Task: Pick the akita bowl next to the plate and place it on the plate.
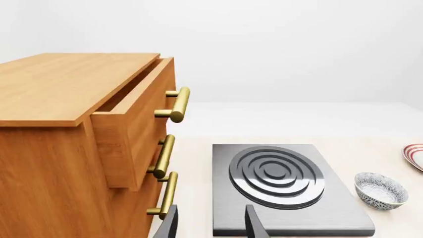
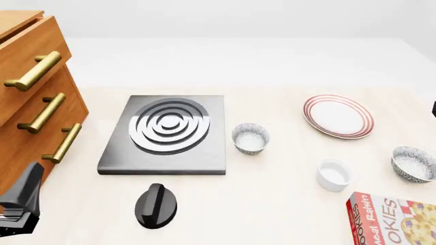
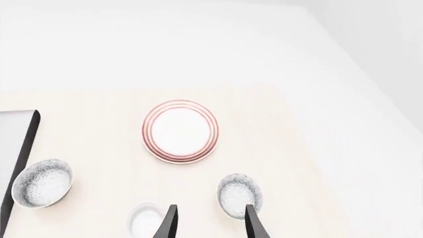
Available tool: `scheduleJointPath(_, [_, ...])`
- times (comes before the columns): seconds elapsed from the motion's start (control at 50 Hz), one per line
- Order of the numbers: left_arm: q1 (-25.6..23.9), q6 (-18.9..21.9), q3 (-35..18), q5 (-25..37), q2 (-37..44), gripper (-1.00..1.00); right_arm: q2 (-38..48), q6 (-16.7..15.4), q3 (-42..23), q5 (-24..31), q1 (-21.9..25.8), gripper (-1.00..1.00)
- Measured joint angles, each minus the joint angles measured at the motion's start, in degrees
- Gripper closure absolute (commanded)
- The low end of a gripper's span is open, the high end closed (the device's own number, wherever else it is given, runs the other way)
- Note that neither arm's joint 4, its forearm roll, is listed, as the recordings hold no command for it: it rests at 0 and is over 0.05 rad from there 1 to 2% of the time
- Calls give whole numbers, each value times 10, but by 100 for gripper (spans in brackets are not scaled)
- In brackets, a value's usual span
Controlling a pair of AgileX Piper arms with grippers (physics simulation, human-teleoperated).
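Out on the pale wooden bench (image 2: 272, 214), the flat white plate with thin red rings (image 2: 338, 116) lies bare at the far right. Two speckled grey-black bowls are in play: one (image 2: 250, 138) sits just beside the dark stove slab (image 2: 167, 133), to the plate's left, the other (image 2: 413, 164) nearer the bench's right edge, in front of the plate. Which is the target cannot be told. A plain white ramekin (image 2: 334, 174) rests between them. High over the right-hand bowl hangs the right gripper (image 3: 208, 223), jaws apart and empty. The left gripper (image 1: 210, 225) faces the stove beside the wooden drawer cabinet (image 1: 66, 148), jaws likewise apart.
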Motion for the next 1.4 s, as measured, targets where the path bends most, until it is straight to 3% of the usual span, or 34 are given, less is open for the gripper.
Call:
scheduleJointPath(0.6, [0, 0, 0, 0, 0, -100, 137, -5, 21, -111, 18, -100])
scheduleJointPath(1.2, [0, 0, 0, 0, 0, -100, 246, -9, 24, -187, 3, -100])
scheduleJointPath(1.4, [0, 0, 0, 0, 0, -100, 287, -12, 5, -189, 0, -100])
